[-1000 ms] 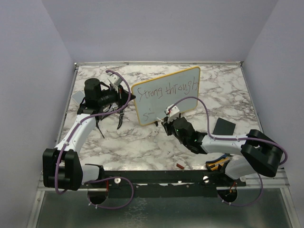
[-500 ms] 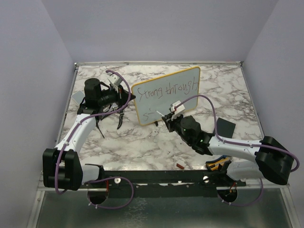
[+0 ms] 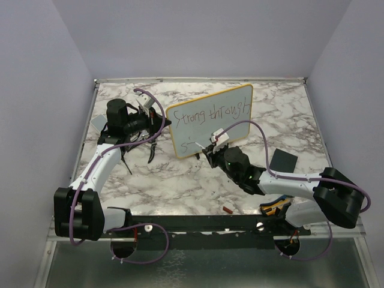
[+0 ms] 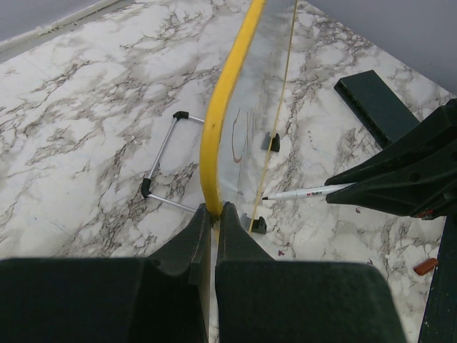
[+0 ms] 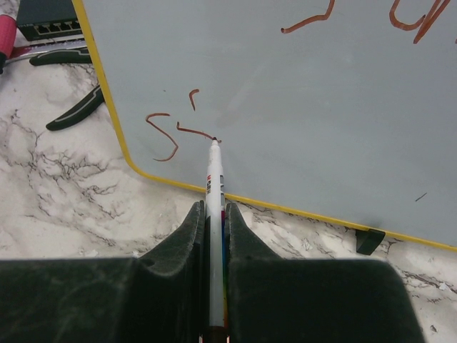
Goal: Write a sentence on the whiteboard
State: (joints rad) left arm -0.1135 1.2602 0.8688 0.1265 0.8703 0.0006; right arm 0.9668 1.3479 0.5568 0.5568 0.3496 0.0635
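From above, the sentence [image 3: 207, 115] on the whiteboard [image 3: 201, 129] is too small to read with certainty. The right wrist view cuts the whiteboard off at top and right, leaving only the tails of the upper line. The rear of the marker [image 5: 214, 179] is hidden between the fingers of the right end effector [image 5: 213, 209].

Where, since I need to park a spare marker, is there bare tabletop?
Free: the marble between the whiteboard and the near edge, in the middle; the far right corner behind the board. Crowded: the board's left edge, clamped by the left gripper, and its lower front, where the right gripper holds the marker.
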